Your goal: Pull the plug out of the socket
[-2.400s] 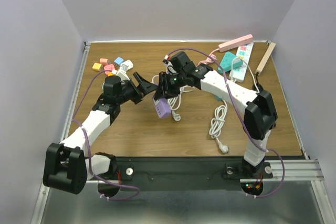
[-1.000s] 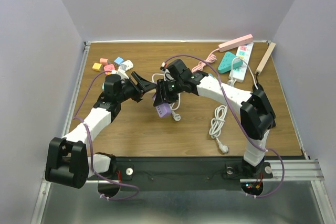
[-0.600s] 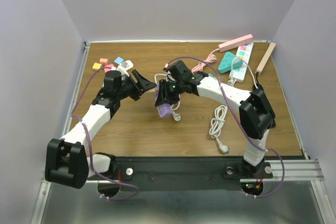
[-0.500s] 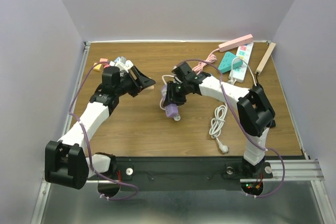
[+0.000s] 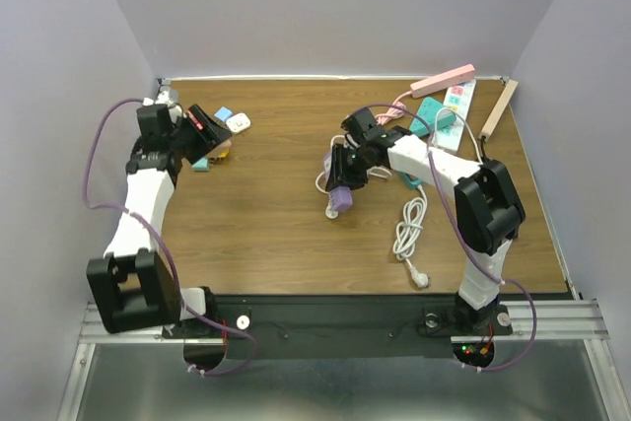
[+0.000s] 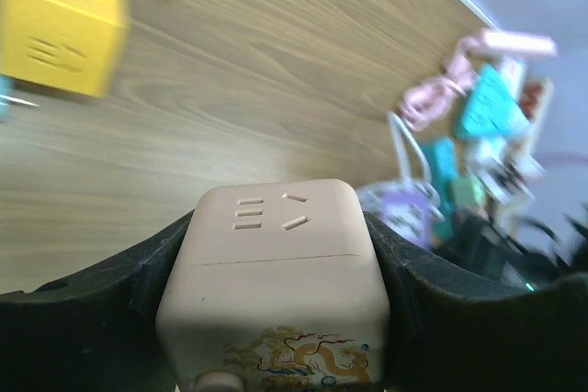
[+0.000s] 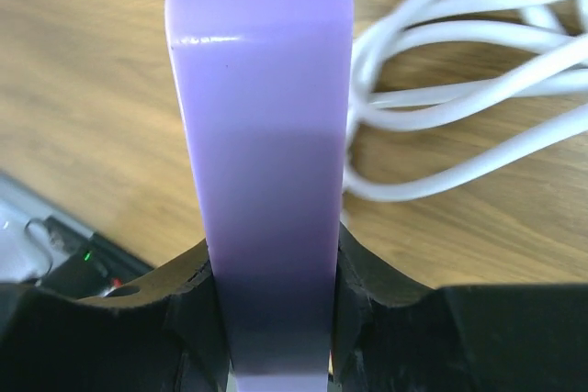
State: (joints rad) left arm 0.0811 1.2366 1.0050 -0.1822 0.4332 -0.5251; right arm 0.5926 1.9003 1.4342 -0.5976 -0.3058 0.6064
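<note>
**Cube adapter and socket strip held well apart**

The cube adapter (image 6: pixel 276 254) is gripped in the left pincer (image 5: pixel 209 130), whose jaws are spread wide against its two opposite sides. The adapter is pale peach. A set of socket slots is seen on its upper face and a printed pattern low on its front. It is held at the far left of the surface (image 5: pixel 266 234), above a cluster of small coloured blocks. Among these, a yellow block (image 6: pixel 55 34), a blue block (image 5: pixel 223 113) and a white block (image 5: pixel 238 123) can be made out.

The purple socket strip (image 5: pixel 338 201) is clamped in the right pincer (image 5: pixel 340 176) near the middle of the surface. The jaws are set narrow across its thin body, and its free end is pointed toward the near edge. A white cable (image 7: pixel 459 107) is seen looped on the wood just behind the strip. Whether the strip's tip is touching the surface cannot be told.

The adapter is not plugged into the strip; the two are kept well apart, with bare wood between them.

At the far right, a teal socket block (image 5: pixel 429 115), a pink strip (image 5: pixel 444 79), a white strip with coloured sockets (image 5: pixel 458 101) and a pale wooden-toned bar (image 5: pixel 498 110) are gathered. A second white cable (image 5: pixel 409 224) is coiled on the near right side, its plug lying toward the near edge.
</note>
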